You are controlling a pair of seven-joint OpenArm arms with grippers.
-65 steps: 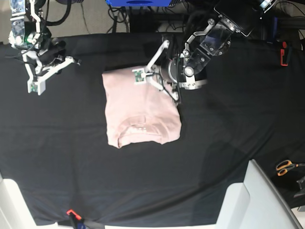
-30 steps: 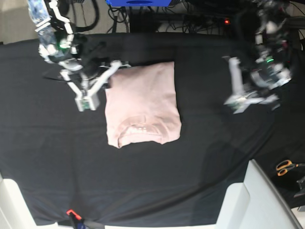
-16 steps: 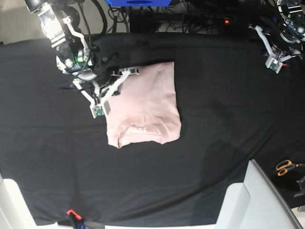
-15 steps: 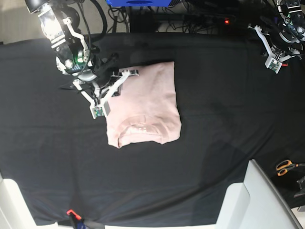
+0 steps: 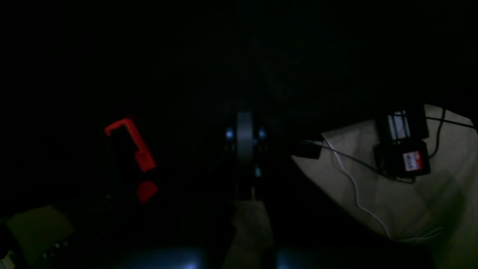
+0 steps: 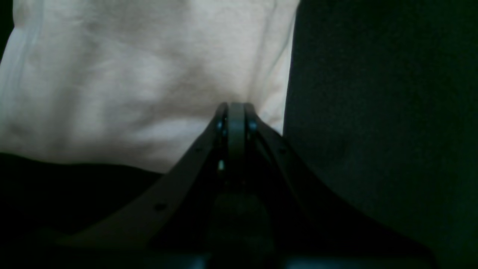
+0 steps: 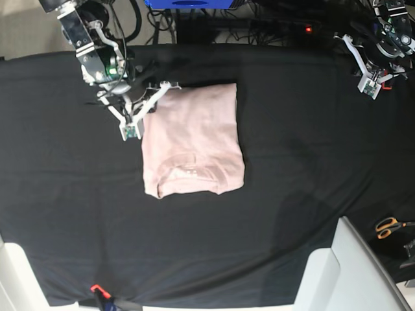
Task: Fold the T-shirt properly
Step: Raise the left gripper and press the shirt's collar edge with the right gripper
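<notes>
The pale-pink T-shirt (image 7: 192,139) lies folded into a compact rectangle in the middle of the black cloth (image 7: 298,162), neckline toward the near edge. My right gripper (image 7: 161,89) is at the shirt's far-left corner. In the right wrist view its shut jaws (image 6: 236,112) sit over the T-shirt (image 6: 130,86) close to its edge, with no cloth visibly pinched. My left gripper (image 7: 363,68) is far off at the table's back right corner, away from the shirt. It shows shut and empty (image 5: 244,129) in the dark left wrist view.
A red clamp (image 5: 130,149) sits at the cloth's edge near my left gripper. Orange-handled scissors (image 7: 389,227) lie off the cloth at the right. A white bin (image 7: 353,272) stands at the near right. A blue box (image 7: 188,3) and cables are behind the table.
My right gripper slid along the shirt's left edge toward its far-left corner. The left arm, withdrawn to the back right corner a second ago, has stayed there. The shirt barely moved.
</notes>
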